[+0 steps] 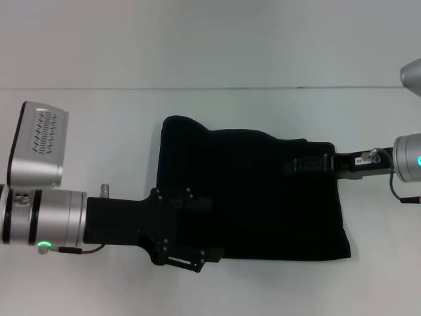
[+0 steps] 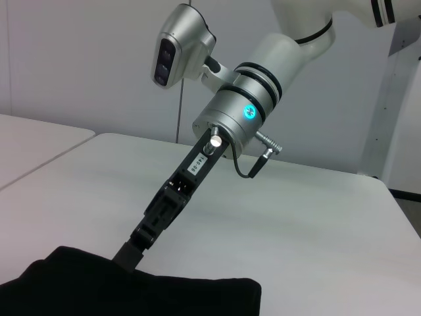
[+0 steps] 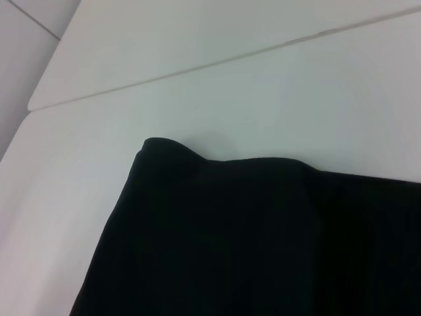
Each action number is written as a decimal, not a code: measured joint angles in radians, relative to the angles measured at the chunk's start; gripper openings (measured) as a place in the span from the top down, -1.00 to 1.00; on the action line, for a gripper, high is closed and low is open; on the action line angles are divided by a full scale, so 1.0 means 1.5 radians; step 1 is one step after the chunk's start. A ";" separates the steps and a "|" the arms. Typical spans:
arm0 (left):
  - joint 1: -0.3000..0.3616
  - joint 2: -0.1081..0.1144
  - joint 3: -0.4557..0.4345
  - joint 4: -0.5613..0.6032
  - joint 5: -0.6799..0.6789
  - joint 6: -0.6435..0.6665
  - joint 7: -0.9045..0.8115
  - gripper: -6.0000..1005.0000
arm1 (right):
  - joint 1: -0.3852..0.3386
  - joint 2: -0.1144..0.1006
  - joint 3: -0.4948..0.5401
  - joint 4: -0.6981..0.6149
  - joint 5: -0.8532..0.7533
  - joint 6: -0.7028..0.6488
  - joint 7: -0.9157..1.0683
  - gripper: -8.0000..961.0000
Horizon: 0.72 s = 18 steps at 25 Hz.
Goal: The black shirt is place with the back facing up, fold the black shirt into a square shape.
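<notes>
Left gripper nearest the camera in the head view, low over the near left part of the shirt. Black fingers against black cloth; they are spread, not closed or pinching fabric.

Shirt lies on the white table, centre of the view, folded into a rough rectangle. Far left corner rises in a rounded bump; right edge runs slanted toward the near right corner.

Right gripper reaches in from the right, over the shirt's far right edge. In the left wrist view its tip meets the cloth at the edge, arm slanting down. Grip state cannot be told.

Right wrist view: only shirt and table.
</notes>
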 joint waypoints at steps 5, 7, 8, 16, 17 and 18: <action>0.000 -0.001 0.000 0.000 -0.003 -0.001 0.000 -0.86 | 0.005 0.005 -0.012 0.005 0.000 0.000 0.005 -0.90; 0.000 -0.001 0.000 0.000 -0.006 -0.001 0.000 -0.86 | 0.007 0.009 -0.017 0.006 0.000 0.000 0.005 -0.90; 0.000 -0.001 0.000 0.000 -0.006 -0.001 0.000 -0.86 | 0.008 0.011 -0.019 0.006 0.000 0.000 0.005 -0.89; 0.001 -0.002 0.000 0.000 -0.007 -0.001 -0.001 -0.86 | 0.015 0.022 -0.024 0.003 0.005 -0.021 0.000 -0.89; 0.001 -0.002 0.000 0.000 -0.007 -0.002 -0.001 -0.86 | 0.016 0.024 -0.024 0.001 0.006 -0.028 0.000 -0.89; 0.001 -0.002 0.000 0.000 -0.007 -0.002 -0.001 -0.86 | 0.017 0.024 -0.023 0.000 0.007 -0.037 -0.001 -0.89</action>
